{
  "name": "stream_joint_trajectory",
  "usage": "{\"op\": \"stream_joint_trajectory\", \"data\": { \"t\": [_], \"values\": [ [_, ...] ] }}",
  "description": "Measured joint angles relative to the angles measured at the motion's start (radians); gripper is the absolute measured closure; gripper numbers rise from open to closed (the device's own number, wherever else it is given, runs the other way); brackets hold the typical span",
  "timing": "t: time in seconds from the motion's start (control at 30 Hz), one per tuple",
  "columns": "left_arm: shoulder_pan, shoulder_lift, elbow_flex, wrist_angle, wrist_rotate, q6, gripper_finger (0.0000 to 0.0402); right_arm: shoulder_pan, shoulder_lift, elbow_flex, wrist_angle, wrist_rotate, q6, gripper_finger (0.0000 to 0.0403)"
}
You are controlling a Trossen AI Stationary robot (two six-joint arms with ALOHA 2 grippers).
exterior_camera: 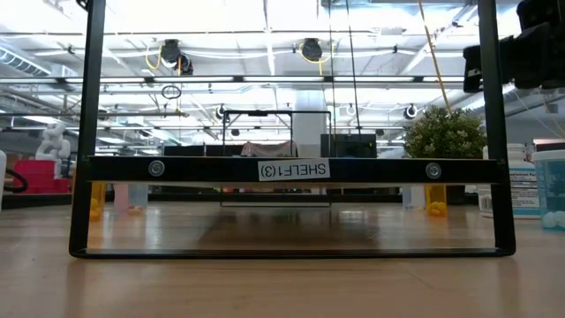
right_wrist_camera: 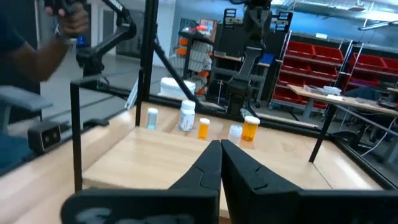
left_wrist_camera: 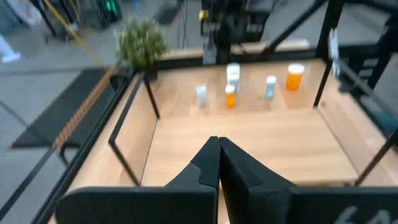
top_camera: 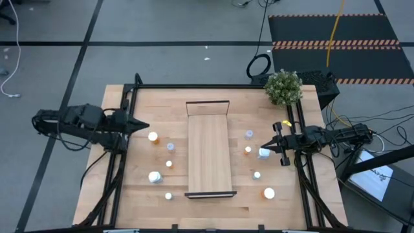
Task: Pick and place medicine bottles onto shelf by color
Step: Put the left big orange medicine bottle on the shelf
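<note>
The shelf (top_camera: 209, 155), a long light-wood board with dark end rails, lies on the middle of the tabletop. Small white-capped medicine bottles stand upright on the table on both sides of it. On the left are two orange ones, a white one (top_camera: 154, 176) and two clear ones. On the right are two orange ones, a white one (top_camera: 264, 153) and two clear ones. My left gripper (top_camera: 145, 126) (left_wrist_camera: 217, 140) hovers shut over the table's left edge, pointing at the shelf. My right gripper (top_camera: 262, 146) (right_wrist_camera: 220, 143) hovers shut at the right side, above the white bottle. Neither holds anything.
A potted plant (top_camera: 283, 87) stands at the far right corner. Dark frame rails (top_camera: 126, 110) run along the table's left, right and far edges. A person's arm (right_wrist_camera: 37, 56) shows beyond the table's left side in the right wrist view.
</note>
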Motion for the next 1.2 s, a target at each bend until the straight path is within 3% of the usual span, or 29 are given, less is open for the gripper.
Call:
{"op": "stream_joint_trajectory", "data": {
  "t": [0.33,0.6,0.87,1.2],
  "values": [
    [0.008,0.273,0.303,-0.355,-0.01,-0.088,0.0378,0.0,0.0,0.0,0.074,0.006,0.037,0.0403],
    [0.107,0.454,0.516,-0.631,0.027,-0.13,0.0378,0.0,0.0,0.0,0.073,0.259,0.188,0.0403],
    [0.229,0.508,0.456,-0.661,0.066,-0.081,0.0351,0.0,0.0,0.0,0.072,0.276,0.299,0.0403],
    [0.251,0.504,0.349,-0.609,0.067,-0.098,0.0284,0.0,0.001,0.035,0.06,0.261,0.32,0.0403]
  ]
}}
